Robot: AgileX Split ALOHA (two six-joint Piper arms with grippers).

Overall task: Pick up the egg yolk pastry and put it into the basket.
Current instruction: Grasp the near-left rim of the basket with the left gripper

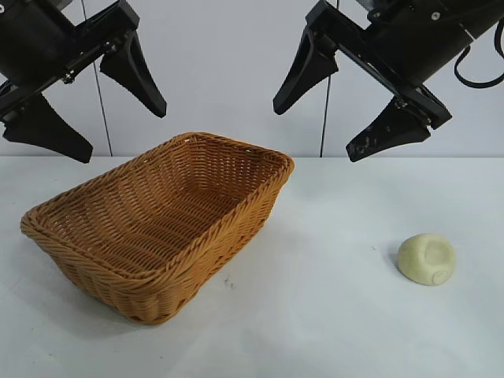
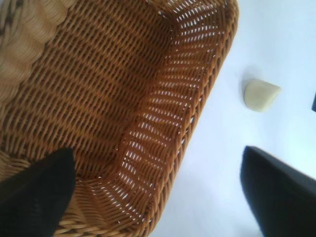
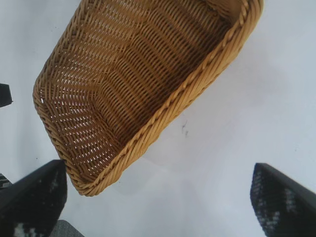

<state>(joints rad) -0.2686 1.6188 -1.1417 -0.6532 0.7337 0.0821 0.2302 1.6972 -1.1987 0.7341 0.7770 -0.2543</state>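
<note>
The egg yolk pastry (image 1: 427,259), a small pale cream dome with a shallow dent, lies on the white table at the right front. It also shows in the left wrist view (image 2: 260,94). The golden-brown wicker basket (image 1: 236,216) stands empty at the left centre, and shows in both wrist views (image 2: 207,94) (image 3: 197,84). My right gripper (image 1: 324,126) hangs open high above the table, up and to the left of the pastry. My left gripper (image 1: 126,130) hangs open high above the basket's left side. The pastry is out of the right wrist view.
The white table (image 1: 315,315) runs under everything, with a pale wall behind. A small dark speck (image 1: 228,281) lies on the table by the basket's front corner.
</note>
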